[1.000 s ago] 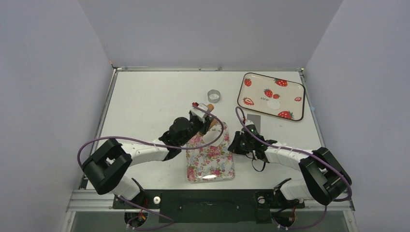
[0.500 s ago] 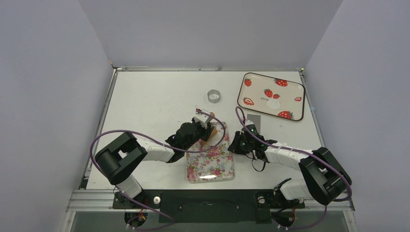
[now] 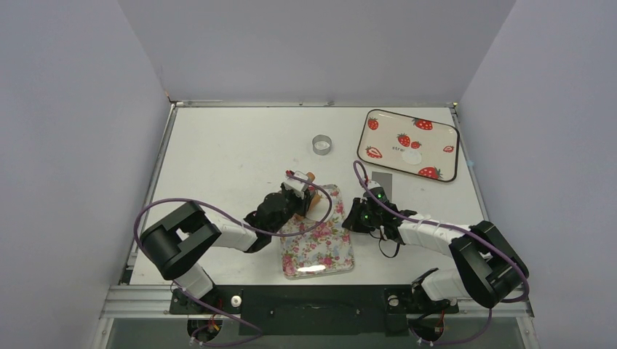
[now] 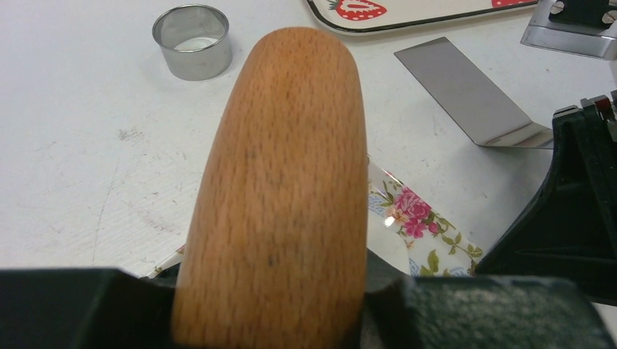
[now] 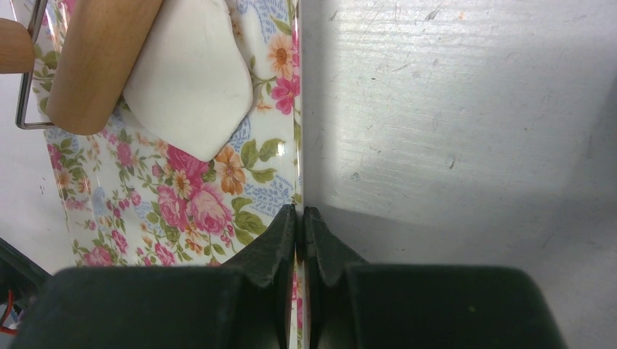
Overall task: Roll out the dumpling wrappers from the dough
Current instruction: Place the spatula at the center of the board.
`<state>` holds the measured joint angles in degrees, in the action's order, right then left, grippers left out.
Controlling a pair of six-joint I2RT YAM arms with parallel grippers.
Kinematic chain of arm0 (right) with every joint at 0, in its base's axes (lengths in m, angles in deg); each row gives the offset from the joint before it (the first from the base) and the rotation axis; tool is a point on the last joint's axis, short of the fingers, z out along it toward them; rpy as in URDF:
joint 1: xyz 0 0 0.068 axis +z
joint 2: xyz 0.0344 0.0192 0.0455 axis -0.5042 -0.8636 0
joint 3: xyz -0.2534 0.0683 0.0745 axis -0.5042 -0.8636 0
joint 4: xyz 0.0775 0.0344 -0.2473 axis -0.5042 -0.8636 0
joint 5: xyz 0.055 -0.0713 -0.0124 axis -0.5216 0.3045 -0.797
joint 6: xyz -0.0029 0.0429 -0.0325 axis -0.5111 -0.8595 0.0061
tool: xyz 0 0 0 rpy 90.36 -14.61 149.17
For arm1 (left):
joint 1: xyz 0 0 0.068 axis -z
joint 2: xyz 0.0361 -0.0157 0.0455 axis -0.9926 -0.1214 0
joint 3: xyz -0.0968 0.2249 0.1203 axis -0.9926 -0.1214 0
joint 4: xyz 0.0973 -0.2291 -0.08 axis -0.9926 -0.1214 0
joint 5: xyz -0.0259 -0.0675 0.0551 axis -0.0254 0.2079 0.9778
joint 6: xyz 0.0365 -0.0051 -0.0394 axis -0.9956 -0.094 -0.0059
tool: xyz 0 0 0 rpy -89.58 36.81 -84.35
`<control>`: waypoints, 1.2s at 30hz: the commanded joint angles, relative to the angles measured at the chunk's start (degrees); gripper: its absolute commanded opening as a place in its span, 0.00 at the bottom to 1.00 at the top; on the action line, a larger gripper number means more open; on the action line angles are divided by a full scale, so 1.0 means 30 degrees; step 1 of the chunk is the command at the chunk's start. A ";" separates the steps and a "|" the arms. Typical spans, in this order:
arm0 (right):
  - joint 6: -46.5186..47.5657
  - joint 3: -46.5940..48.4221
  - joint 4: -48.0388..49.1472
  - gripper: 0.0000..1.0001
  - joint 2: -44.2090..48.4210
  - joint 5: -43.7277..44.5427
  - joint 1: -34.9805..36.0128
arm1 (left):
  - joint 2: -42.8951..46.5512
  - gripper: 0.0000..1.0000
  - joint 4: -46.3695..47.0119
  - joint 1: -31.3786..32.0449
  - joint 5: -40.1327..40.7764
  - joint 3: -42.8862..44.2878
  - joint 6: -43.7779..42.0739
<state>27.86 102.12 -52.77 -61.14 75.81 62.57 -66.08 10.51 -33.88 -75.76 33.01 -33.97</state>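
A: Top external view first: what is the left pincer (image 3: 303, 191) doing?

B: It is grasping the wooden roller (image 3: 317, 206) over the far end of the floral tray (image 3: 320, 251). In the left wrist view the roller (image 4: 280, 189) fills the gap between the black fingers and sticks straight out ahead of them, rounded end forward.

A: And the right pincer (image 3: 355, 216)?

B: It is clenched on the tray's right rim. The right wrist view shows its two tips (image 5: 300, 218) pinched together with the thin edge of the floral tray (image 5: 189, 203) caught between them.

A: Where is the dough?

B: On the floral tray, ahead and to the left of the right pincer's tips. The dough (image 5: 193, 73) is a flattened whitish patch with one blunt corner pointing back towards those tips. The roller (image 5: 102, 58) lies across its far-left edge, touching it.

A: Is there a finished dumpling wrapper?

B: There is one pale round disc (image 3: 412, 156) on the strawberry tray (image 3: 389, 129), well beyond the right pincer and off to its right.

A: What else is on the bench (image 3: 233, 160)?

B: A metal ring (image 4: 191, 43) stands upright beyond the roller's tip, slightly left of the left pincer's line. A spatula blade (image 4: 466, 94) lies flat ahead and to the right of the left pincer, between the floral tray and the strawberry tray. I cannot see its handle.
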 commanded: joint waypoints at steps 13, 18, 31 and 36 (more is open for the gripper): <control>0.0027 -0.0682 -0.1333 0.00 0.0295 0.0909 -0.0151 | -0.1120 0.00 -0.8228 -0.1333 0.1883 0.0007 0.0992; 0.0021 -0.0792 -0.1435 0.00 0.0494 0.0959 -0.0159 | -0.1065 0.00 -0.8376 -0.1395 0.2143 0.0057 0.1227; 0.0367 -0.0237 -0.1266 0.00 -0.0273 0.0762 -0.0174 | 0.3168 0.00 -0.7161 -0.1930 -0.2071 0.3783 -0.1042; 0.0321 -0.0240 -0.1369 0.00 -0.0083 0.0933 -0.0135 | 0.3248 0.00 -0.4022 -0.0839 -0.4121 0.4204 0.0181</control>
<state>27.78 101.46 -52.24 -60.62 75.86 62.51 -58.69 -10.26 -38.62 -81.03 42.45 -35.92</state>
